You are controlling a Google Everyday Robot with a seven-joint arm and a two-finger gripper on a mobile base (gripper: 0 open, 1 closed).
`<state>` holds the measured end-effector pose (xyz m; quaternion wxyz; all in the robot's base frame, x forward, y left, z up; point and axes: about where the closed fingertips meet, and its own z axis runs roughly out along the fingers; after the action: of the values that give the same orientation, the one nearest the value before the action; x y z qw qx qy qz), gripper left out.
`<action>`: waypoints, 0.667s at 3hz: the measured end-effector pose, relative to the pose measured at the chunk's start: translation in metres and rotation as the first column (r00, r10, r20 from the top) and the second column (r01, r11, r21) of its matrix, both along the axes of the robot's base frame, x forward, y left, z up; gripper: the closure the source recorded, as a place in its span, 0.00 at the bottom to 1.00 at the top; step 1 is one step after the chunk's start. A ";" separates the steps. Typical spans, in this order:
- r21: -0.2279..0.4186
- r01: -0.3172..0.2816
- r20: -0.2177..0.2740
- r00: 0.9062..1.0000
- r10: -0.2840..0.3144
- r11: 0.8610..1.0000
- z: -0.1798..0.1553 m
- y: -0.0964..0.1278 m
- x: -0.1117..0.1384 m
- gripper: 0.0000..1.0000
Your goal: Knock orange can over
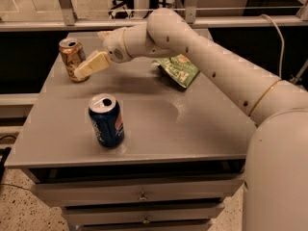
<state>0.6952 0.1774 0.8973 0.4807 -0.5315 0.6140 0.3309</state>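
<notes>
No legible text anywhere. Blue can (107,121): round red-and-white logo on the side with pale lettering running beside it, too blurred to read. Orange can (71,57): pale and dark scribbled markings, no word made out. Green bag (179,70): pale print on the front, unreadable as well. Gripper (89,66): unmarked, tip right against the orange can's lower part, actual contact impossible to confirm.

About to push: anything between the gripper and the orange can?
Nothing visible. The gripper is right beside the orange can; the blue can stands nearer the camera and the green bag lies beside the arm, both off the path.
</notes>
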 end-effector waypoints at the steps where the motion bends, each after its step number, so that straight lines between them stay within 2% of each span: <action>1: 0.080 -0.031 -0.028 0.999 0.034 0.996 0.002 0.025 -0.004 0.03; 2: 0.096 -0.057 -0.024 0.998 0.060 0.994 0.003 0.042 -0.009 0.06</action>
<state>0.6863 0.2192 0.9008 0.4873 -0.5213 0.5881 0.3807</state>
